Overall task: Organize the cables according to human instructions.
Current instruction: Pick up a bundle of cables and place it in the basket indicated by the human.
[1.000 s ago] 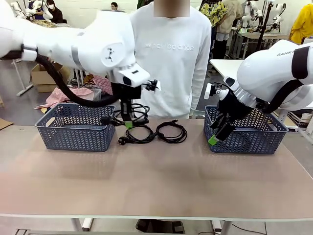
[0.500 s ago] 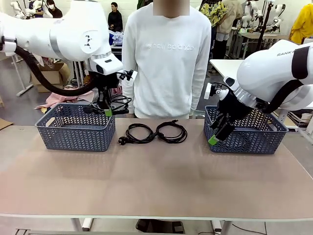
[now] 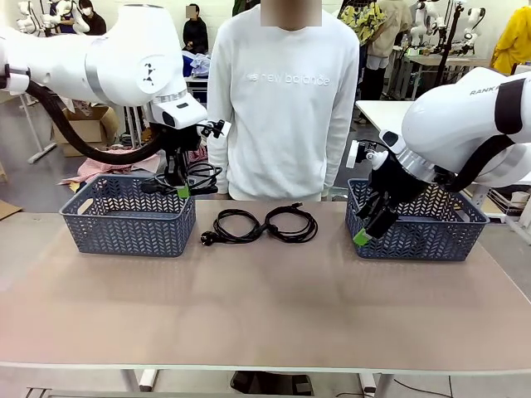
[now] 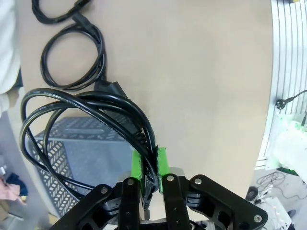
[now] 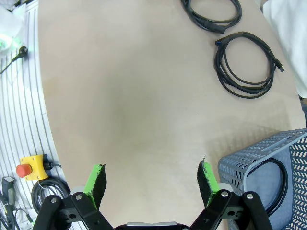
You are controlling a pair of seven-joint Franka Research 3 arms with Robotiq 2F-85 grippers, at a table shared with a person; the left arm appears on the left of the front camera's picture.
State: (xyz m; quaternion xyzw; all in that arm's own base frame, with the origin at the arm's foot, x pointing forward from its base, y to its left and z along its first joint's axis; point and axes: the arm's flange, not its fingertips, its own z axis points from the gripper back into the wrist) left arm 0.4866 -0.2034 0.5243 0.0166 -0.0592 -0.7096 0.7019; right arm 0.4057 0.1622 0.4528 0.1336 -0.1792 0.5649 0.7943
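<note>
**A:** What has changed in the last second?

**B:** The left gripper (image 3: 182, 191) has carried a coiled cable (image 3: 203, 176) away from the middle of the table (image 3: 265, 307). It now hangs over the inner end of the left basket (image 3: 124, 232), and over the last half second it has barely shifted.

**A:** Is the grip firm?

**B:** Yes. Its green pads (image 4: 162, 160) are clamped on the bunched strands, and the loop dangles free above the basket.

**A:** And the rest?

**B:** A cable with a plug end (image 3: 232, 226) and a second cable (image 3: 292, 222) lie just beside each other on the table in front of the person (image 3: 282, 99). A fourth cable (image 5: 280, 187) sits in the right basket (image 3: 423, 236). The right gripper (image 3: 362, 236) waits near that basket, fingers apart and empty.

**A:** So what does that mean?

**B:** I judge the carry not quite done. Letting go a little further left should drop this coil in, leaving two to sort.
</note>
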